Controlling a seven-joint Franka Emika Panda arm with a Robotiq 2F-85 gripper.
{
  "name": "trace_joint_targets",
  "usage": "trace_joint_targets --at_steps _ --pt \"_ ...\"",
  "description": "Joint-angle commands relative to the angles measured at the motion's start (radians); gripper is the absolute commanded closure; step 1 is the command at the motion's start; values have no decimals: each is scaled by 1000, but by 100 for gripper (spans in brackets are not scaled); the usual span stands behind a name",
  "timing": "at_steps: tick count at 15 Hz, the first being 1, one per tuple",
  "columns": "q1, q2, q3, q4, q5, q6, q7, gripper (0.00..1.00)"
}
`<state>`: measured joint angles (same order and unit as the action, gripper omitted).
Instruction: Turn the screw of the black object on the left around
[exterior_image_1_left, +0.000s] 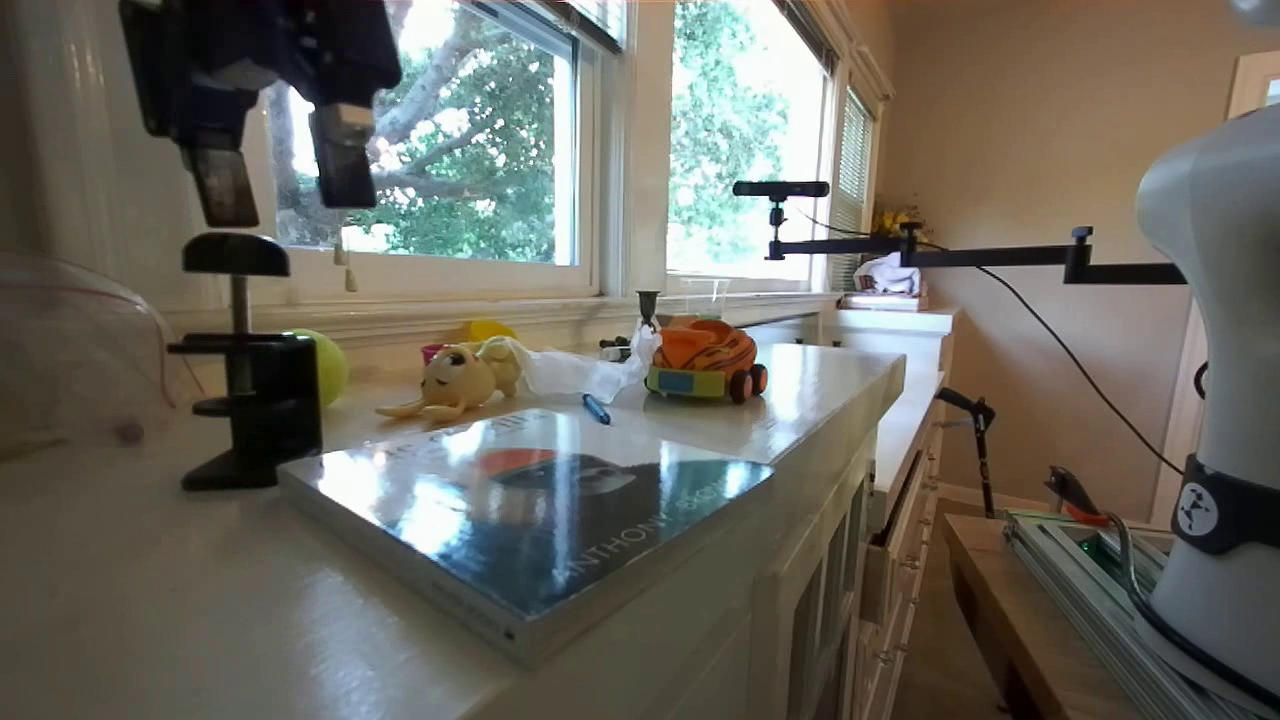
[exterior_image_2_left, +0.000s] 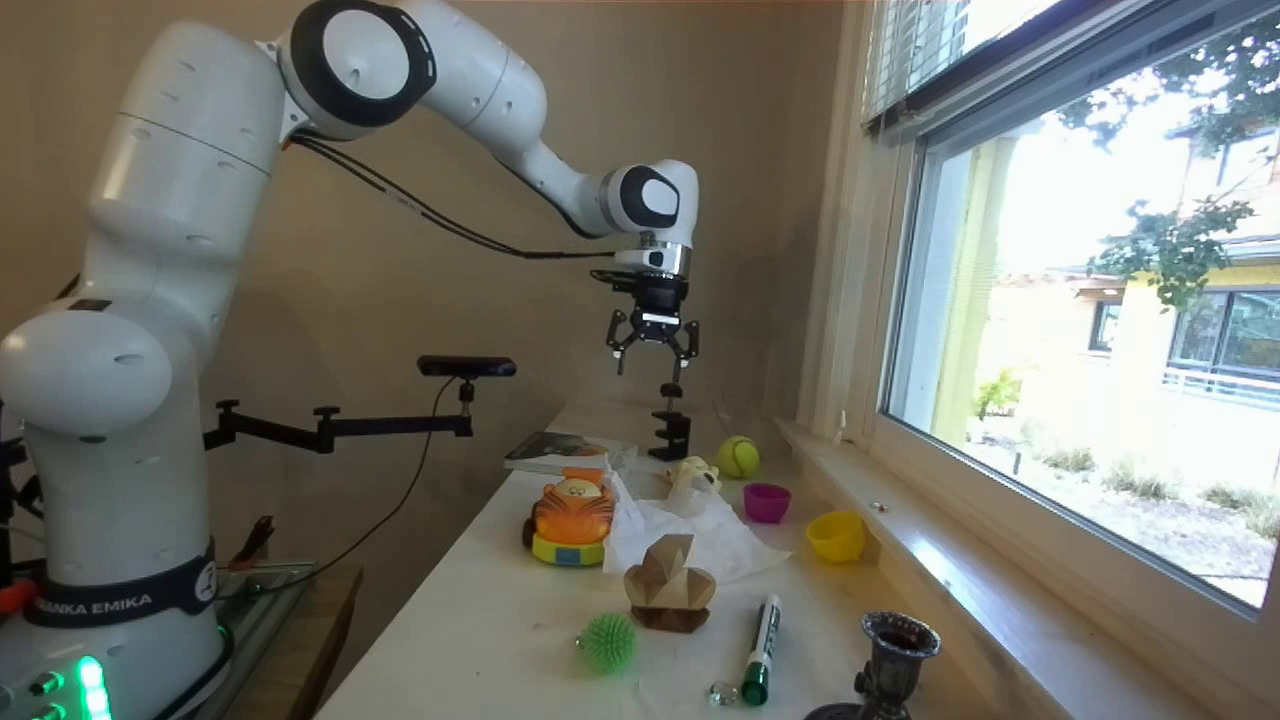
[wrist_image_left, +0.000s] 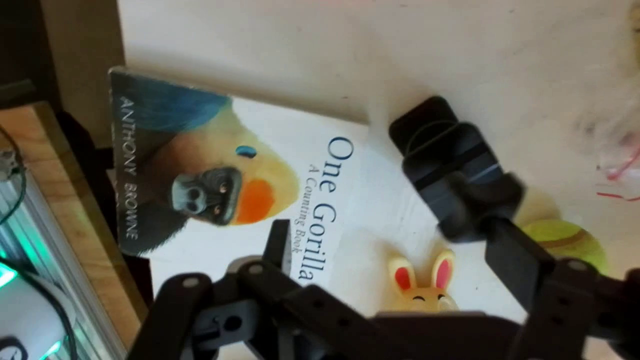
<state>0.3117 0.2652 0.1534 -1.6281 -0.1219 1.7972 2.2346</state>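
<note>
Can see gripper (exterior_image_1_left: 290, 205) hanging point-down in both exterior views, released, with fingers (exterior_image_1_left: 345, 170) spread well apart. Has one finger just above the flat knob (exterior_image_1_left: 237, 255) of the screw (exterior_image_1_left: 240, 303); can't tell if touching. Overlaps that knob partly in wrist view. Find the black object (exterior_image_1_left: 285, 410) at left in an exterior view, upright on the white counter (exterior_image_1_left: 150, 600), with the screw rising vertical from it. In an exterior view, find it toward the far end, between book (exterior_image_2_left: 562, 452) on the left and tennis ball (exterior_image_2_left: 738, 457) on the right. Note book lying flat just beside it; can read "One Gorilla" and "Anthony Browne" on the cover in wrist view. Also note cream bunny toy (wrist_image_left: 422, 298) near there, partly hidden by gripper in wrist view. Nearer, list orange toy car (exterior_image_2_left: 572, 522) at left, crumpled white sheet (exterior_image_2_left: 690, 518) just right of it, then pink cup (exterior_image_2_left: 767, 503) and yellow cup (exterior_image_2_left: 836, 537) farther right. Nearer yet, add brown faceted piece (exterior_image_2_left: 670, 595), green spiky ball (exterior_image_2_left: 608, 643), marker (exterior_image_2_left: 764, 640), and dark candle holder (exterior_image_2_left: 892, 662) at right.
</note>
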Motion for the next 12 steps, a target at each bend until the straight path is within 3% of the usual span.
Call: trace_joint_targets --at_steps 1,5,12 --pt "-14 -117 14 -81 -5 -80 -150 0" --pt "-20 -210 18 -141 -41 -101 -252 0" --pt "-59 -391 22 -322 2 -12 -667 0"
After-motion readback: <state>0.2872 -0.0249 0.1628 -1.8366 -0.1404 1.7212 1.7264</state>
